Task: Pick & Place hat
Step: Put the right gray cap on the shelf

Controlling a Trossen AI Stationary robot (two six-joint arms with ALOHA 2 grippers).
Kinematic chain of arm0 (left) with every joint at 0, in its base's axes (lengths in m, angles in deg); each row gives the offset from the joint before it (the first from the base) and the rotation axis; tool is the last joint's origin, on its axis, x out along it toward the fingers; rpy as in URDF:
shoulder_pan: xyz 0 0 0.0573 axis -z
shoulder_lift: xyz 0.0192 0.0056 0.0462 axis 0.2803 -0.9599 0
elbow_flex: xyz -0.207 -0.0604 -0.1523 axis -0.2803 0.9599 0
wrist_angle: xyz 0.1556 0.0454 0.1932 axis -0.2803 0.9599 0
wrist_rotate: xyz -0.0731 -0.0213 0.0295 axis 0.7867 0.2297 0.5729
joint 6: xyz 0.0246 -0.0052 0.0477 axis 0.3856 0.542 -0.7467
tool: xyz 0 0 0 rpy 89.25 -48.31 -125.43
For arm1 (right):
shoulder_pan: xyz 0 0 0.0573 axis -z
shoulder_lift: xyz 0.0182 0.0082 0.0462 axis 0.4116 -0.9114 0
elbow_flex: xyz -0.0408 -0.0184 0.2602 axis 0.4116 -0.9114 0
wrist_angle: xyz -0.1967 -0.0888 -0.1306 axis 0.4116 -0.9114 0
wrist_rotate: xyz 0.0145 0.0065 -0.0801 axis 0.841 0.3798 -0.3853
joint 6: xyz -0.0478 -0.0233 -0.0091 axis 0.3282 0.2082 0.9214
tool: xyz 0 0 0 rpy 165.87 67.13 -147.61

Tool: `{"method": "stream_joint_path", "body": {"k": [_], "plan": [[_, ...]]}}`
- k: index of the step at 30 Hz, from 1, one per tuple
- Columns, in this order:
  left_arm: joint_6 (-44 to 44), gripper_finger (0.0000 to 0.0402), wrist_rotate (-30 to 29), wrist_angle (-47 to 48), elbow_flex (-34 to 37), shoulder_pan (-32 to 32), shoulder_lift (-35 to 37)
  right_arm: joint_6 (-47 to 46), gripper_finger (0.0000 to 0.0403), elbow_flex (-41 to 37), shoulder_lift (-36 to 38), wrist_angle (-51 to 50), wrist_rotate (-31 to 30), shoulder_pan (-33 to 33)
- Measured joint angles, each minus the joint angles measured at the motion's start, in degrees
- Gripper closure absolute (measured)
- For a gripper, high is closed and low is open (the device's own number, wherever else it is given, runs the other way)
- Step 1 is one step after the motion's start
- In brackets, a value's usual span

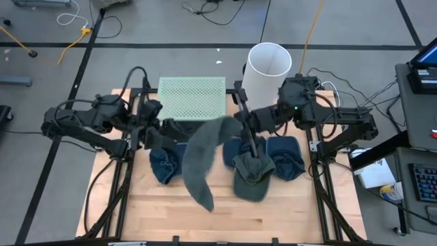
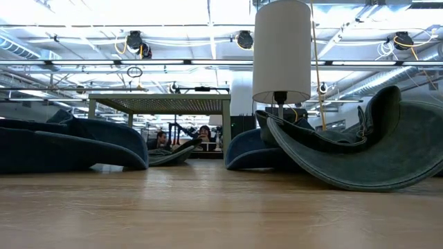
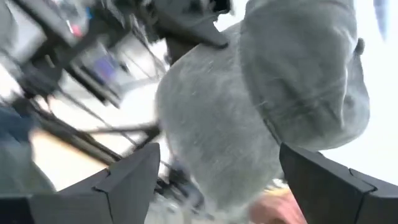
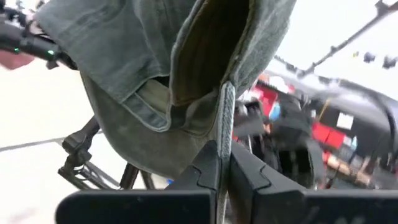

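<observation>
Hats (image 1: 164, 165) on wooden table (image 1: 225, 212); right gripper (image 4: 222, 163) pinching grey hat (image 1: 201, 157); left gripper (image 3: 214, 180) spread.

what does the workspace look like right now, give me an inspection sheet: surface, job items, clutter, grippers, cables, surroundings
surface: wooden table, front part bare
job's things: grey-green hat held up above the table; olive hat and blue hats lying on the table; green perforated tray and white cylinder at the back
clutter: nothing seen
grippers: right gripper shut on the grey-green hat's edge; left gripper open, the hat in front of it
cables: yellow cable and black cables on the floor
surroundings: monitor and keyboard on a desk at the right; a person seated in the room behind
</observation>
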Motion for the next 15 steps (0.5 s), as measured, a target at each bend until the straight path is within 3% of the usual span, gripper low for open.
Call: {"method": "stream_joint_path", "body": {"k": [10,15], "plan": [[18.2,0.0066,10.6,-2.1,0.0,-2.2,-1.7,10.1,0.0398,0.0,-0.2,4.6,-0.1,-2.3],[23.1,0.0066,13.8,-8.7,0.1,-2.3,-4.3,10.5,0.0397,0.0,-0.2,5.8,-0.2,-2.2]]}}
